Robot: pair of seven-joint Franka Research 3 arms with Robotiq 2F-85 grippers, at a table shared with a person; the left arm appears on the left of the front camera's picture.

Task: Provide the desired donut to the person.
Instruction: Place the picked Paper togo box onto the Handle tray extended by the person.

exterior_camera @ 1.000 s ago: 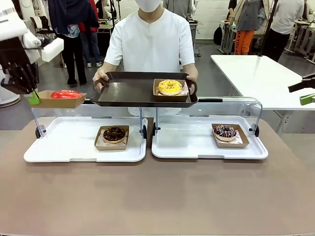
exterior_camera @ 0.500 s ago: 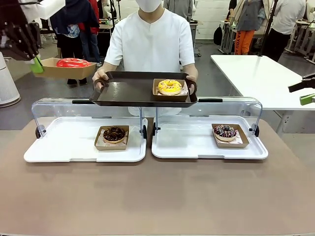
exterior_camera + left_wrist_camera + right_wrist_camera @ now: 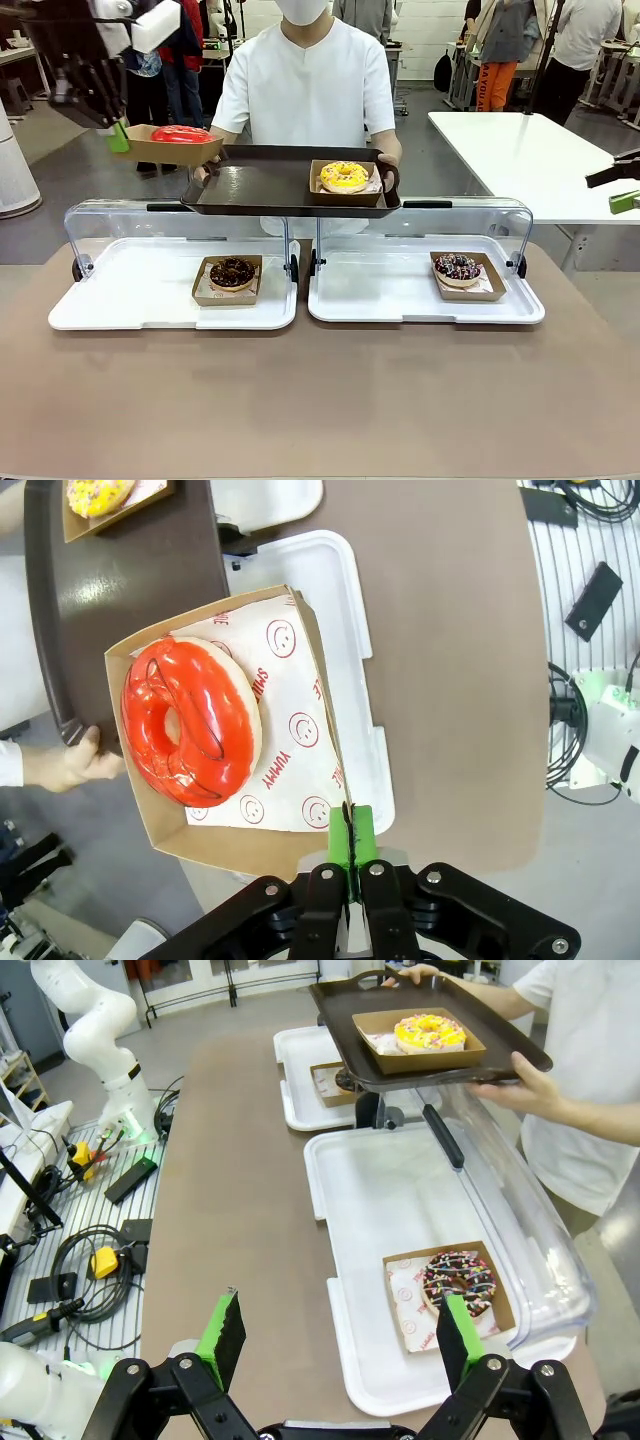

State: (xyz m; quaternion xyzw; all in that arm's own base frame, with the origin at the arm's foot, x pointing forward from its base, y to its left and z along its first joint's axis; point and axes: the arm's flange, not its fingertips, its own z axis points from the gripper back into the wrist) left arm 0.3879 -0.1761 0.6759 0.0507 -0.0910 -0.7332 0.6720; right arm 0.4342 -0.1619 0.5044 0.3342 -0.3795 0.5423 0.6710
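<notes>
While the person stands at the far side of the counter holding the dark serving tray level above the display covers, that tray serves as the landmark for every item below.

Counter: two white display trays, the left one and the right one, lie below and on the robot's side of the serving tray. Each carries one boxed chocolate donut; the left one and the right one are both untouched.

Serving tray: a yellow donut in its box occupies the right half. The left half is bare.

Left tool: pinched tight on the rim of a cardboard box, which holds the red-glazed donut. Box and donut hang in the air just off the serving tray's left end, slightly above its rim and close beside the person's hand gripping that end. From the tool, the box extends toward the tray.

Right tool: jaws spread wide, gripping nothing, well to the right of the serving tray.

Judgement: the left arm is the nearer. The coming move turns on carrying the box sideways over the rim onto the bare left half, clear of the person's hand.
</notes>
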